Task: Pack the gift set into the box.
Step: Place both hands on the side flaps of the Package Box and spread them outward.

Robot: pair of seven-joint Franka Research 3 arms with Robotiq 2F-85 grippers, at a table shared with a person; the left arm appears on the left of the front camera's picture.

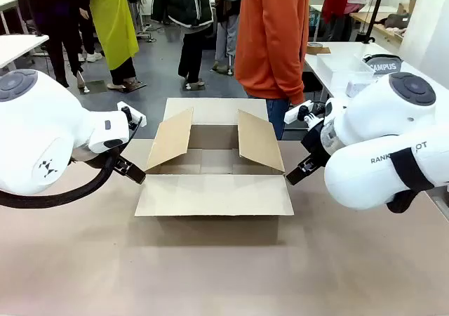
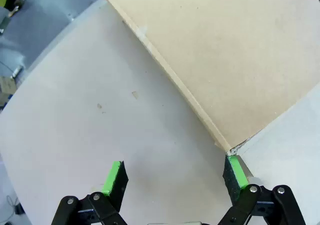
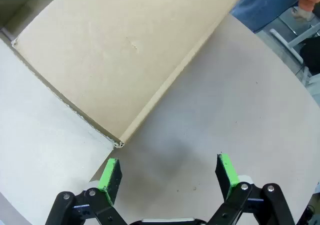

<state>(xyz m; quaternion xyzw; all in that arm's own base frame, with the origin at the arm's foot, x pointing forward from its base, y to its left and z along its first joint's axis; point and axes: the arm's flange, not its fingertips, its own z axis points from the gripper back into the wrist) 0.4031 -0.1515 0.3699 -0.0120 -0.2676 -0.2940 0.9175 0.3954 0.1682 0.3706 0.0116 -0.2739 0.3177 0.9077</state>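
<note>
While the box [image 1: 214, 165] stands on the table [image 1: 224, 274] with its four flaps open, the left gripper [image 2: 172, 177] hangs just left of it, jaws spread and empty, one green pad [image 2: 236, 171] close beside a flap corner. The right gripper [image 3: 169, 172] hangs just right of the box, jaws likewise spread and holding nothing, a flap corner near one pad [image 3: 110, 174]. Well beyond the box's far right corner lie the pouch [image 1: 384, 66] lettered "CAMPUS" and the light tray [image 1: 344, 70]. A person [image 1: 272, 35] in orange stands behind the box.
</note>
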